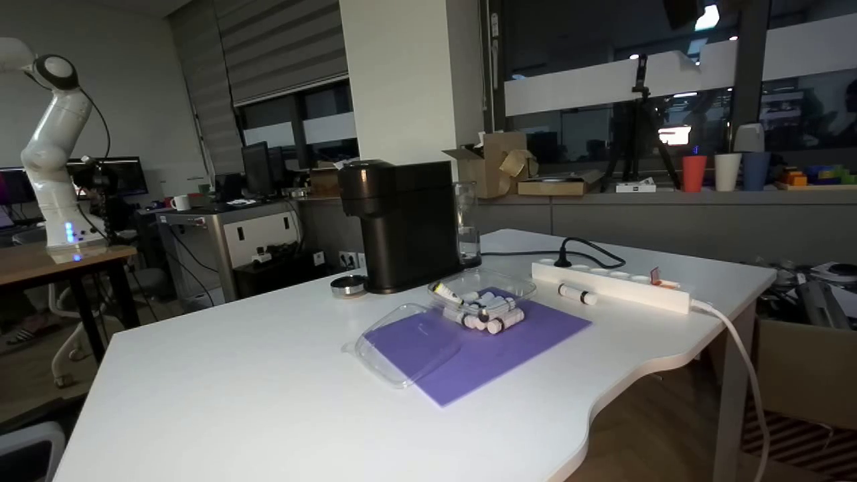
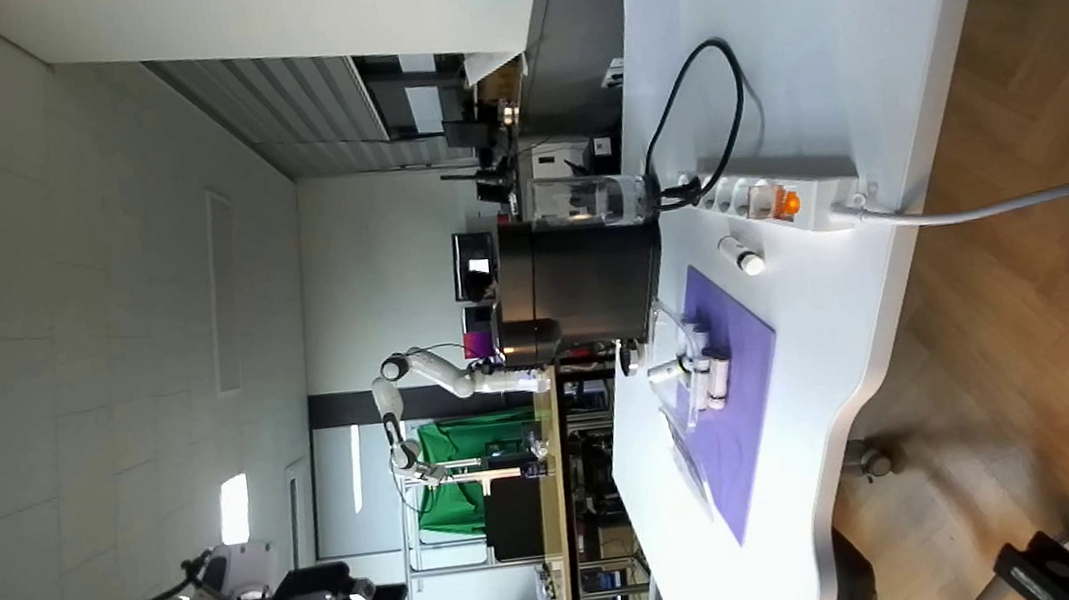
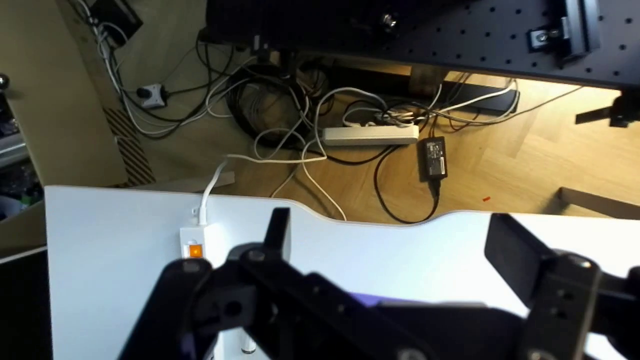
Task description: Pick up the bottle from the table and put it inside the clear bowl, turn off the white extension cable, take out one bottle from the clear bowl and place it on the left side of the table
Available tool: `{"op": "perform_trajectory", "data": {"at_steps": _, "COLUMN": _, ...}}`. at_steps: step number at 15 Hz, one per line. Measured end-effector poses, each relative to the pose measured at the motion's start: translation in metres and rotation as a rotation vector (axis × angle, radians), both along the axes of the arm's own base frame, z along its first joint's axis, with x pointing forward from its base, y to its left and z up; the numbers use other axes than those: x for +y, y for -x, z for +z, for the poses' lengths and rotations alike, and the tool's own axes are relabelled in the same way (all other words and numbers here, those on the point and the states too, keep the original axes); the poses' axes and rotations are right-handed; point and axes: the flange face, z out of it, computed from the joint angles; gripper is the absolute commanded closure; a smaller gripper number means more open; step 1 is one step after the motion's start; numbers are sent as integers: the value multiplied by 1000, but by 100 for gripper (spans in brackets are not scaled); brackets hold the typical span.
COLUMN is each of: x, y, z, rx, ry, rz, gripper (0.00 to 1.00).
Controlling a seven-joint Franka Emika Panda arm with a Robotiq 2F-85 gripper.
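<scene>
Wrist view shows the claw [image 3: 390, 227] spread wide, up above the table [image 3: 115, 270] with the wavy edge. Near that edge is one end of the white power strip [image 1: 609, 288], with an orange switch [image 3: 195, 250]. A small bottle [image 1: 574, 293] lies just beside the strip. More bottles [image 1: 499, 307] sit in the clear bowl [image 1: 525, 289], partly over a purple sheet [image 1: 489, 355].

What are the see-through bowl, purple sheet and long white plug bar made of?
Clear bowl: glossy, likely plastic, maybe glass; bottles show through and its rim gleams.
Purple sheet: matte, perhaps paper or foam; flat, without shine.
White extension cable: likely hard, smooth plastic, with straight, crisp edges.
</scene>
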Motion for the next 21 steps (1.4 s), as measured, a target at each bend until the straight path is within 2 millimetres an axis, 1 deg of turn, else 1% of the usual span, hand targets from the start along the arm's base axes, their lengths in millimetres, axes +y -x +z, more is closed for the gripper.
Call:
{"op": "perform_trajectory", "data": {"at_steps": 4, "x": -66, "y": -49, "z": -36, "rx": 72, "ry": -19, "rz": 94, "gripper": 0}}
{"op": "perform_trajectory", "data": {"at_steps": 6, "x": -91, "y": -76, "z": -51, "rx": 116, "ry": -37, "rz": 91, "gripper": 0}}
{"op": "perform_trajectory", "data": {"at_steps": 8, "x": -108, "y": -103, "z": -63, "rx": 171, "ry": -40, "rz": 55, "gripper": 0}}
{"op": "perform_trajectory", "data": {"at_steps": 9, "x": -112, "y": -113, "z": -69, "rx": 188, "ry": -39, "rz": 47, "gripper": 0}}
{"op": "perform_trajectory", "data": {"at_steps": 11, "x": -114, "y": -122, "z": -75, "rx": 206, "ry": -41, "rz": 42, "gripper": 0}}
{"op": "perform_trajectory", "data": {"at_steps": 21, "x": -113, "y": -123, "z": -71, "rx": 208, "ry": -44, "rz": 38, "gripper": 0}}
